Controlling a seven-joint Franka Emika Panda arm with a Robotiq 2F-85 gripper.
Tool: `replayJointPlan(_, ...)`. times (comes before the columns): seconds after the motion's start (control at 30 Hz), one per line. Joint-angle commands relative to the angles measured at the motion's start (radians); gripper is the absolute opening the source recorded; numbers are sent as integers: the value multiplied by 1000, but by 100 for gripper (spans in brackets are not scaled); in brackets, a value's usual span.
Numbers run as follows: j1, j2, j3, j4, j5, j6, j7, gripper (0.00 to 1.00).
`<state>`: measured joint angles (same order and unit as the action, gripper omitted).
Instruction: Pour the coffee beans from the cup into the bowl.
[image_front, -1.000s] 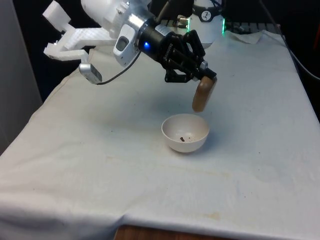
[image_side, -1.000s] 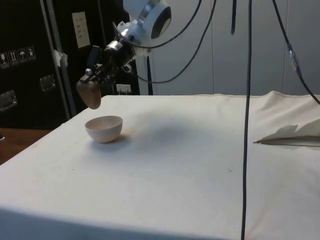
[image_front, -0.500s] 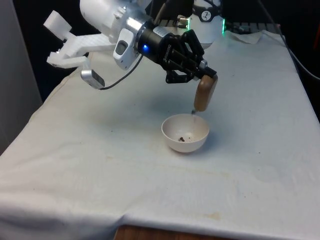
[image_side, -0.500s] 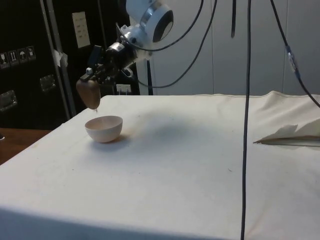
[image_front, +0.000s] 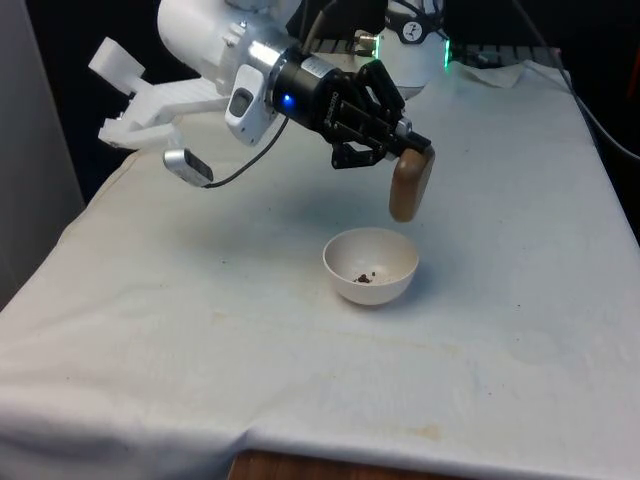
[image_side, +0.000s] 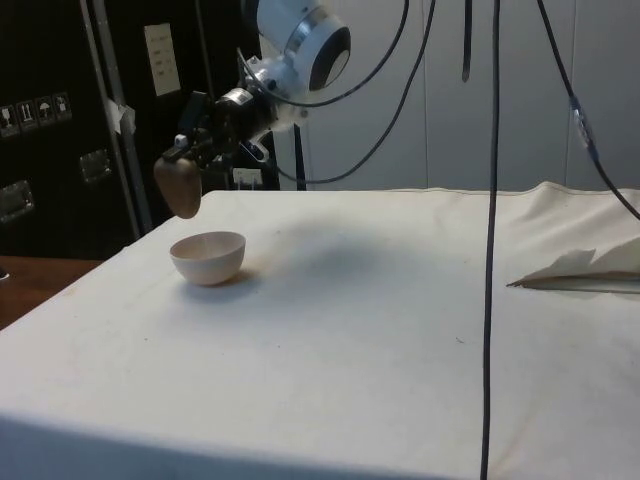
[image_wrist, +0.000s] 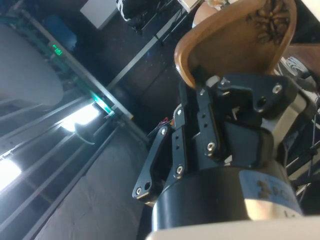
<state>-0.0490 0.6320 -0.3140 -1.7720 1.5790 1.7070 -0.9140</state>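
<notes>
A white robot arm reaches down at a slant from the front view's left, its black gripper (image_front: 400, 150) jaws clamped on an upturned brown cup (image_front: 410, 187) hanging mouth-down just above a white bowl (image_front: 370, 267) on the cloth-covered worktop (image_front: 200, 330).

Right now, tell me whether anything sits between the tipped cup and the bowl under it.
Nothing visible does. The gripper holds the brown cup tipped mouth-down above the white bowl, with open air between the two in the front and side views. A few coffee beans already lie in the bowl.
</notes>
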Motion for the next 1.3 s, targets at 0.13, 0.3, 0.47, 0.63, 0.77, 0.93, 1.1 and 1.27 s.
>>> replayJointPlan(0.13,-7,8,-4,3,18,-27,4,1)
replayJointPlan(0.3,-2,10,-15,0,29,-41,0,1)
replayJointPlan(0.47,-8,19,-24,4,52,-78,6,1)
replayJointPlan(0.63,-3,20,-36,1,62,-93,0,1)
replayJointPlan(0.77,-8,30,-44,5,81,-124,8,1)
replayJointPlan(0.93,-9,34,-52,5,92,-142,9,1)
replayJointPlan(1.1,-10,41,-66,5,114,-176,13,1)
replayJointPlan(1.27,-11,48,-79,6,132,-204,16,1)
